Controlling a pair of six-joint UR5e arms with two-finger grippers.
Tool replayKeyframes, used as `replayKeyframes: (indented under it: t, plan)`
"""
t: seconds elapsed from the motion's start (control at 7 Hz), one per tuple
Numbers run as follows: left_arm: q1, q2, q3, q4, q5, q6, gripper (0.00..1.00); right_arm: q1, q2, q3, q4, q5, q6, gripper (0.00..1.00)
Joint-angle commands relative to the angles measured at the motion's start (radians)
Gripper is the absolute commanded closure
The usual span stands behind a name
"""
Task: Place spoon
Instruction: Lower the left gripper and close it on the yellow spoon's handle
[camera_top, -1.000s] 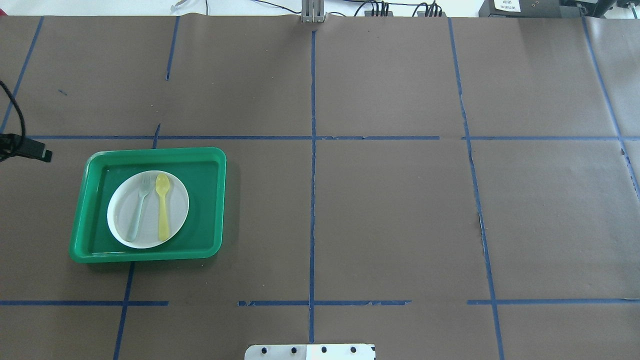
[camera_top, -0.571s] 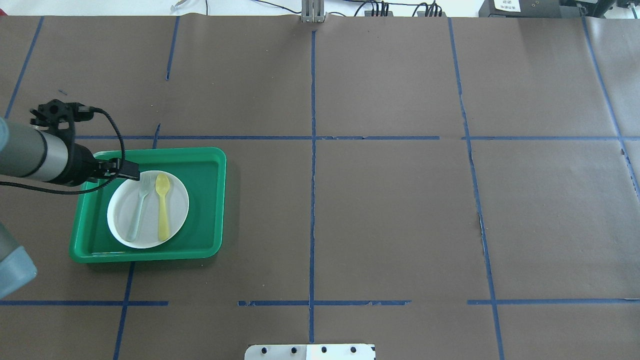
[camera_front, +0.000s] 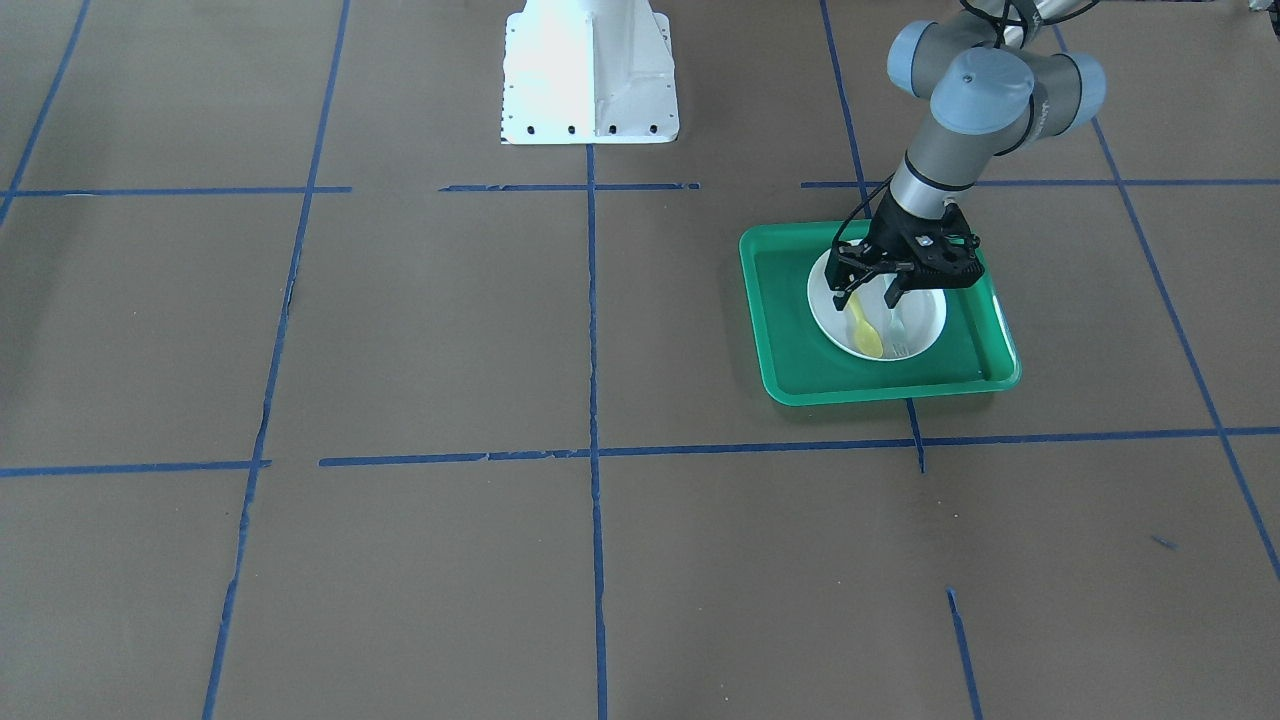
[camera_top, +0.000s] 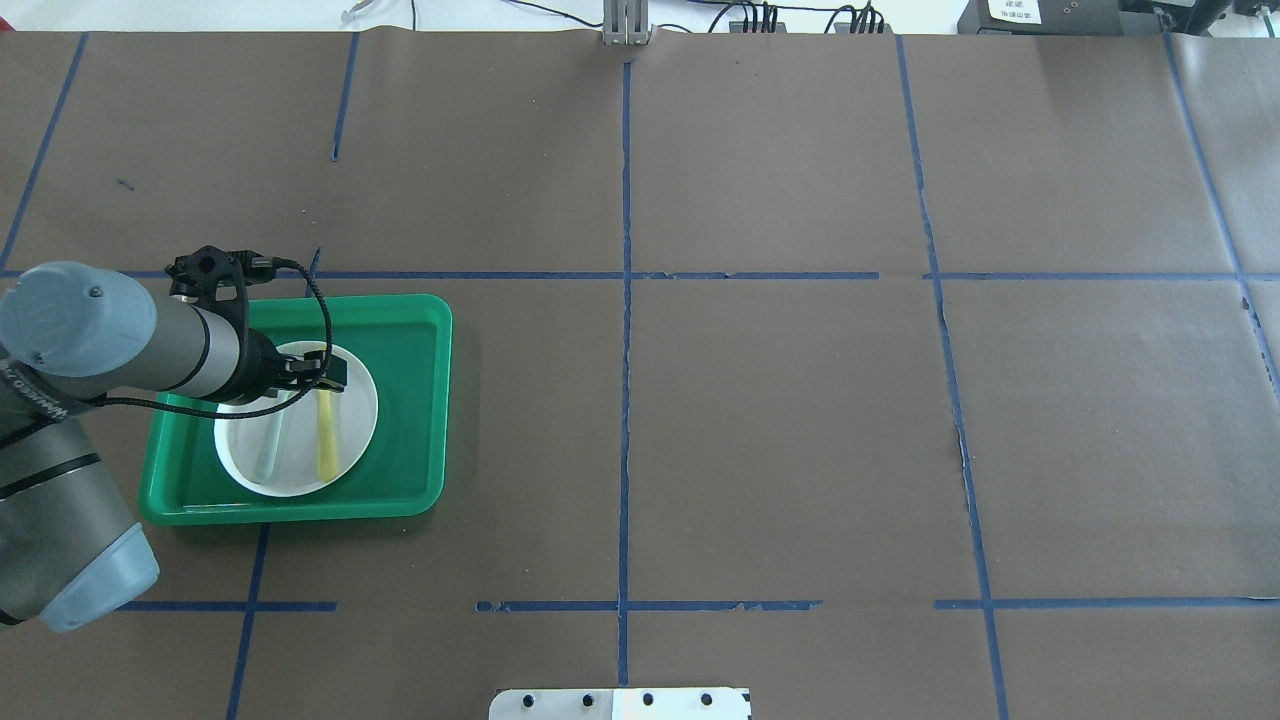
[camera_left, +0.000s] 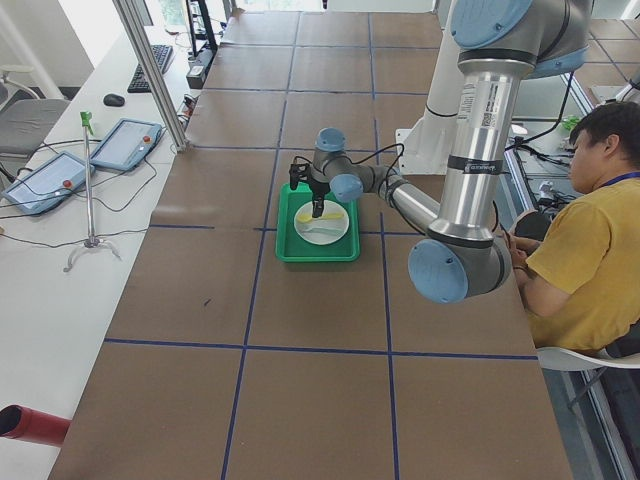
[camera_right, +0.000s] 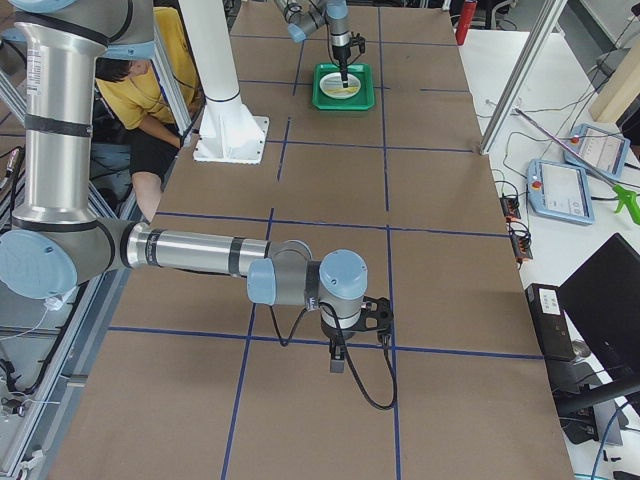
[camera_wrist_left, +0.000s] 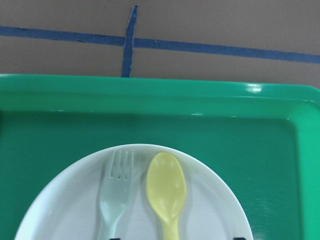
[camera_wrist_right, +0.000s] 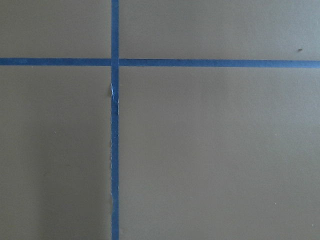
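Brown paper worktop (camera_top: 780, 420) gridded with blue tape, and over on the robot's left side sits a green tray (camera_top: 410, 400) with a white plate (camera_top: 355, 410) in it. The spoon (camera_top: 326, 445) lies flat on that plate, parallel to a pale fork (camera_top: 268, 450) just beside it. They're not touching as far as we can see, and both business ends point away from the robot. The left tool (camera_front: 873, 298) hangs right above the plate with its jaws spread and nothing in them. From the front view it looks lined up over the spoon's handle rather than the fork. The right tool (camera_right: 337, 362) sits low over bare paper well away from all this, and we can't tell if it's open or closed. Our take: the spoon is thin, light plastic, stiff enough but slick. Lying flat on a smooth plate, it'll probably skate or flip if pinched off-centre. We'd grab it mid-handle, across the narrow width, staying clear of the fork.
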Motion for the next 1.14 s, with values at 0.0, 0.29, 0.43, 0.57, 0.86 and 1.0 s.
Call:
replayKeyframes:
  t: [0.0, 0.29, 0.43, 0.57, 0.86, 1.0]
  plan:
    - [0.013, -0.013, 0.032, 0.002, 0.0, -0.002, 0.32, 0.0, 0.0, 0.0, -0.001, 0.0, 0.0, 0.0]
    - [0.025, -0.011, 0.043, 0.003, -0.003, -0.002, 0.46, 0.0, 0.0, 0.0, -0.001, 0.0, 0.0, 0.0]
    - [0.027, -0.011, 0.043, 0.003, -0.005, -0.002, 0.58, 0.0, 0.0, 0.0, -0.001, 0.0, 0.0, 0.0]
    - [0.028, -0.01, 0.043, 0.003, -0.005, -0.002, 0.58, 0.0, 0.0, 0.0, -0.001, 0.0, 0.0, 0.0]
    - [0.028, -0.01, 0.046, 0.003, -0.006, 0.001, 0.8, 0.0, 0.0, 0.0, -0.001, 0.0, 0.0, 0.0]
    - [0.028, -0.01, 0.046, 0.003, -0.009, 0.003, 1.0, 0.0, 0.0, 0.0, -0.001, 0.0, 0.0, 0.0]
